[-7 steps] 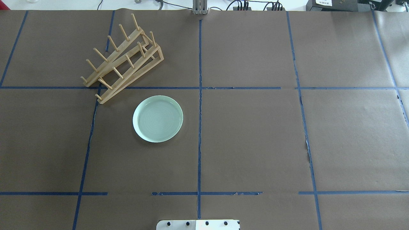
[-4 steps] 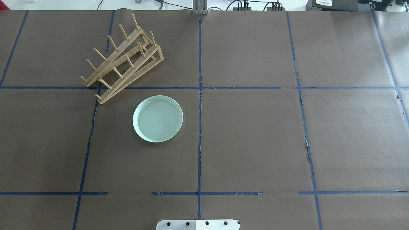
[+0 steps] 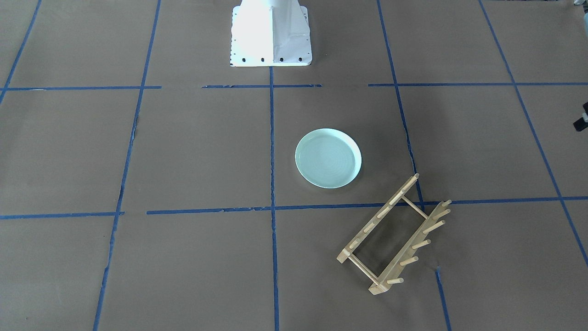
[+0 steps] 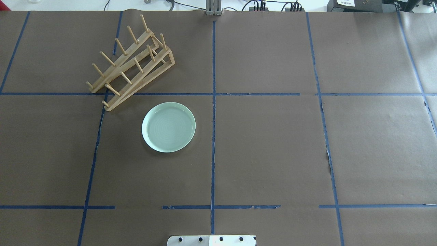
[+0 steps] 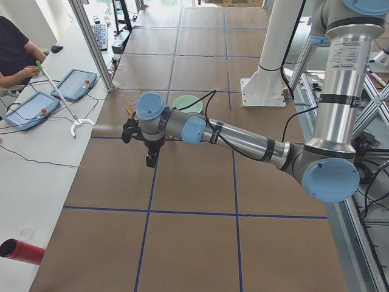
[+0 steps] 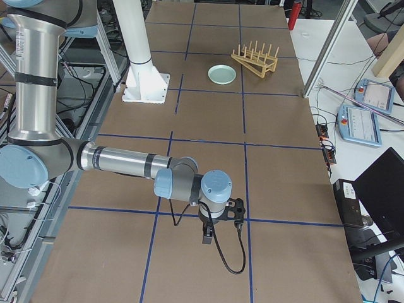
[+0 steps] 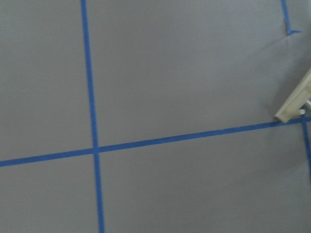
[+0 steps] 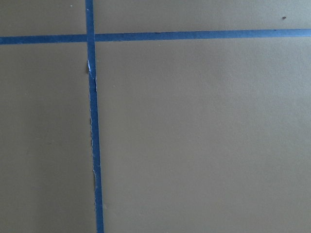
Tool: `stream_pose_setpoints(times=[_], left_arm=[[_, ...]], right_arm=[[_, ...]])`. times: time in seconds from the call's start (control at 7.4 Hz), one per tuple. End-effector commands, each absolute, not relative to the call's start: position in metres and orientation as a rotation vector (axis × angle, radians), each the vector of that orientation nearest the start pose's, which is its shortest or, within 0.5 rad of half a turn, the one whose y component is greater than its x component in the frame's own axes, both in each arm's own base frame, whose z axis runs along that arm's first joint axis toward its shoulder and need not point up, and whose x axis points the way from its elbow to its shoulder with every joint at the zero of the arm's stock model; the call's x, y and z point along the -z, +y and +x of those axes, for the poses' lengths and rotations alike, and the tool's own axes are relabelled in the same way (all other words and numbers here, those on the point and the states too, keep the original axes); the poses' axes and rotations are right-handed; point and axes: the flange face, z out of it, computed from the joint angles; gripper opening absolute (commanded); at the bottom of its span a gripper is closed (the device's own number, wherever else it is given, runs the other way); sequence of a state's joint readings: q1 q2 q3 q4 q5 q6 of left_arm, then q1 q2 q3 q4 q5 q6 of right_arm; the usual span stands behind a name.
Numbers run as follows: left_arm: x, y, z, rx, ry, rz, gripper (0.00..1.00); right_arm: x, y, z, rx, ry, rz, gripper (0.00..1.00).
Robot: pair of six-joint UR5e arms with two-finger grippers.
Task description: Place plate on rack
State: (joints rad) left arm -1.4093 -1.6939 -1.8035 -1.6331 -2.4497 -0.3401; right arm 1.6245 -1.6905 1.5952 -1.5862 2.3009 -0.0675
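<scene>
The pale mint-green plate (image 4: 168,127) lies flat on the brown paper left of the table's middle; it also shows in the front-facing view (image 3: 328,158) and small in the exterior right view (image 6: 222,74). The wooden rack (image 4: 136,82) stands just beyond it at an angle, its pegs empty (image 3: 404,254). My left gripper (image 5: 150,159) shows only in the exterior left view, hanging over the paper short of the rack; it is open. My right gripper (image 6: 206,238) shows only in the exterior right view, far from the plate; it is open.
Blue tape lines divide the paper into squares. The robot's white base (image 3: 270,34) stands at the near middle edge. The left wrist view catches one corner of the rack (image 7: 295,104). An operator with tablets (image 5: 30,108) sits past the far edge.
</scene>
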Motion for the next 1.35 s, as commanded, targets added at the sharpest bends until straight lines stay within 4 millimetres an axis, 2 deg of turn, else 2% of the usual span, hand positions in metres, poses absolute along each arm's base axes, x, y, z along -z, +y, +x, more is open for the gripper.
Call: stream_pose_setpoints(times=[0.0,0.14,0.27,0.41,0.54,0.81,0.95,1.22], left_arm=[[-0.339,-0.561,0.175,0.075,1.007,0.093,1.00],[-0.301,-0.555,0.238,0.122,1.020,0.029,1.00],[-0.273,-0.538,0.308,0.109,1.014,-0.017,1.00],[-0.243,-0.532,0.366,0.138,0.984,-0.005,1.00],[-0.229,-0.526,0.422,0.153,0.962,-0.045,1.00],[-0.219,-0.515,0.516,0.123,0.879,-0.034,0.98],[-0.220,-0.515,0.536,0.113,0.861,-0.050,0.98],[-0.230,-0.489,0.580,0.093,0.824,-0.097,0.89]], right_arm=[[-0.706,-0.426,0.090,-0.027,-0.734,-0.061,1.00],[-0.706,-0.426,0.090,-0.027,-0.734,-0.061,1.00],[-0.706,-0.426,0.090,-0.027,-0.734,-0.061,1.00],[-0.706,-0.426,0.090,-0.027,-0.734,-0.061,1.00],[-0.706,-0.426,0.090,-0.027,-0.734,-0.061,1.00],[-0.706,-0.426,0.090,-0.027,-0.734,-0.061,1.00],[-0.706,-0.426,0.090,-0.027,-0.734,-0.061,1.00],[-0.706,-0.426,0.090,-0.027,-0.734,-0.061,1.00]])
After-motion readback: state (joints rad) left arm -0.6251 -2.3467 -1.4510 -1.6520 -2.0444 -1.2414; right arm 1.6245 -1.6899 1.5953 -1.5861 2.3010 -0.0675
